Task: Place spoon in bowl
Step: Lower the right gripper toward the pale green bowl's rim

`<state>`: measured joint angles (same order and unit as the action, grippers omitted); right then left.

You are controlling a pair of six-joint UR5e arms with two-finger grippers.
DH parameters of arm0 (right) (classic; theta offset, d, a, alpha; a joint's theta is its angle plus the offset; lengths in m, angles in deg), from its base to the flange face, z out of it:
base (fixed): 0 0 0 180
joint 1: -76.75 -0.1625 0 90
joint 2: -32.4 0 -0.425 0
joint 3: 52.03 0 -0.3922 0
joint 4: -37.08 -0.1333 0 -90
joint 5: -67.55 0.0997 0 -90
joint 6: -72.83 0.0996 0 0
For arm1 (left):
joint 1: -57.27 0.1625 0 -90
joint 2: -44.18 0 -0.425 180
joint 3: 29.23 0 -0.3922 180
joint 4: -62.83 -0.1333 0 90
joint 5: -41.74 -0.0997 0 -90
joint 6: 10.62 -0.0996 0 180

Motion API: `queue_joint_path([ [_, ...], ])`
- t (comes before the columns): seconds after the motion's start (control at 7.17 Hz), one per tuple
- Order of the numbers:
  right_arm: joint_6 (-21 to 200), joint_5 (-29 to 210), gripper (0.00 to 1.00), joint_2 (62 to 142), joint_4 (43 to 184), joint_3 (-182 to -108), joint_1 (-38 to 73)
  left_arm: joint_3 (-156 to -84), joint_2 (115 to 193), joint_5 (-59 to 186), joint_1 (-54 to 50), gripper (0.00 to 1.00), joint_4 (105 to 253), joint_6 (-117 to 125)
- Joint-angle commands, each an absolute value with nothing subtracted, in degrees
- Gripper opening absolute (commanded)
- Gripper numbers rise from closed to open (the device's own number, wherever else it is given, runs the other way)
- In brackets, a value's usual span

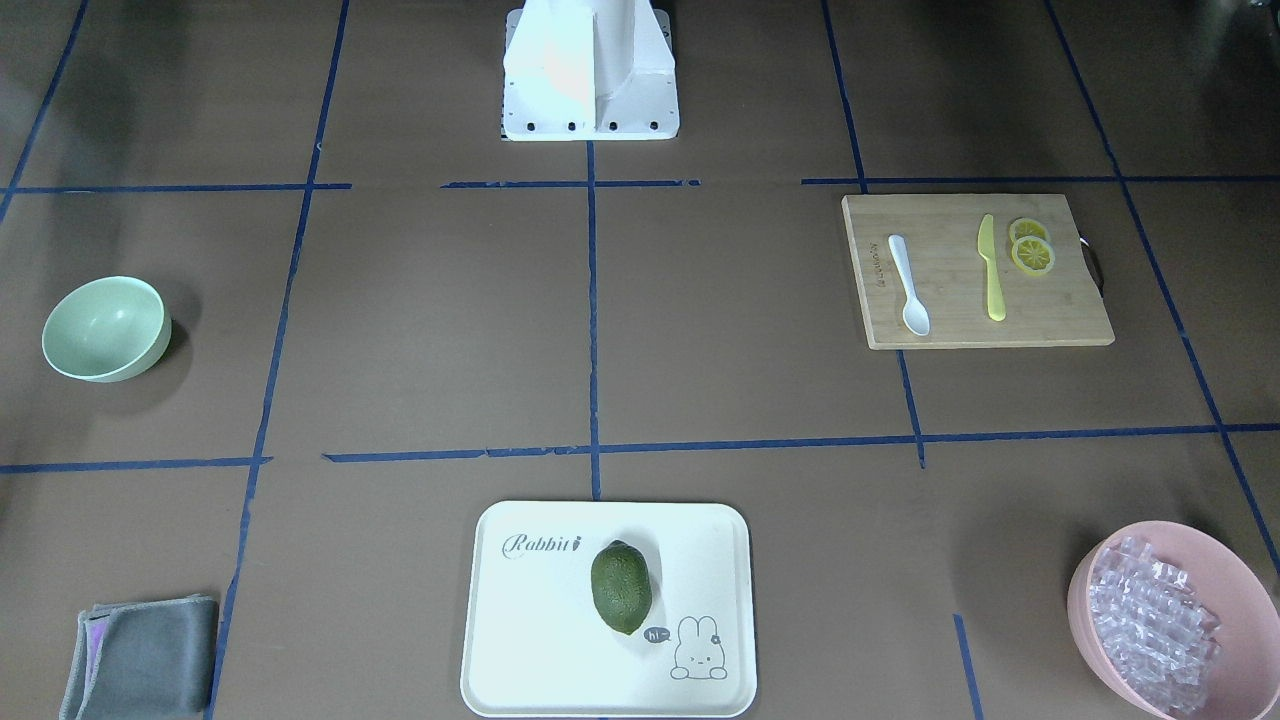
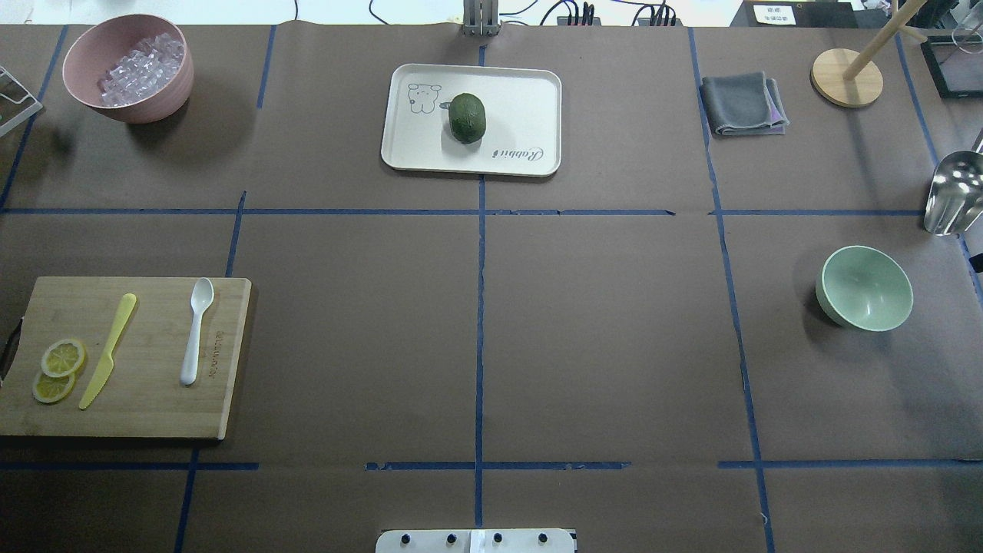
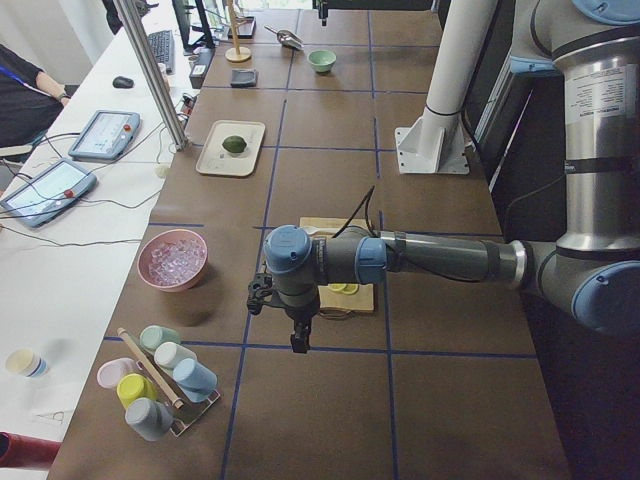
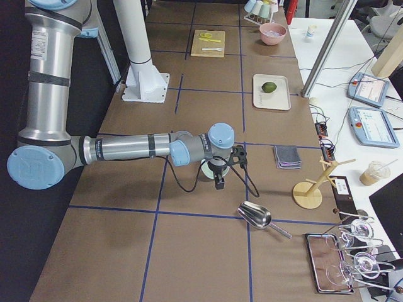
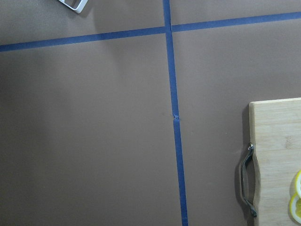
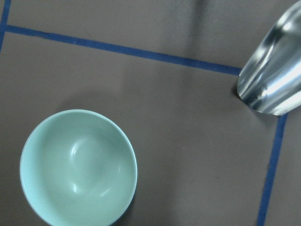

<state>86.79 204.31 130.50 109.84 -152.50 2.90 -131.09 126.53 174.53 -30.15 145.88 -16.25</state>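
The white spoon (image 1: 908, 285) lies on a bamboo cutting board (image 1: 1060, 325), next to a yellow-green knife (image 1: 990, 268); it also shows in the overhead view (image 2: 196, 330). The mint-green bowl (image 1: 105, 330) stands empty at the table's other end, also in the overhead view (image 2: 868, 288) and the right wrist view (image 6: 77, 167). My left gripper (image 3: 298, 340) hangs above the table just past the board's end, apart from the spoon. My right gripper (image 4: 219, 184) hangs over the area beside the bowl. I cannot tell whether either is open or shut.
A pink bowl of clear cubes (image 2: 127, 69) stands beyond the board. A white tray (image 2: 522, 107) holds a green fruit (image 2: 467, 117). A grey cloth (image 2: 741, 104) and a metal scoop (image 2: 952, 192) lie near the bowl. Lemon slices (image 2: 57, 369) lie on the board.
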Motion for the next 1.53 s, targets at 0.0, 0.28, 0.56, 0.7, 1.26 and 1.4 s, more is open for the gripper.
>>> queue_joint_path([
  [0.0,102.22,201.16,1.0,130.4,89.02,-143.65,9.84,-131.01,126.53,174.54,-30.09,1.0,145.71,-16.25],
  [0.28,106.48,198.6,0.97,129.01,86.74,-142.82,12.32,-131.01,126.44,174.54,-30.09,1.0,145.71,-16.25],
  [0.56,108.5,198.68,0.49,128.82,86.74,-142.47,12.68,-131.01,126.44,174.54,-30.09,1.0,145.8,-16.25],
  [0.7,108.17,198.59,0.29,128.91,86.74,-142.03,12.86,-131.01,126.53,174.54,-30.09,1.0,145.8,-16.25],
  [1.26,108.34,198.59,0.02,128.47,86.65,-142.11,13.47,-131.01,126.53,174.54,-30.09,1.0,145.8,-16.25],
  [1.4,108.42,198.77,0.0,128.38,86.74,-142.64,13.47,-131.01,126.44,174.54,-30.09,1.0,145.8,-16.25],
])
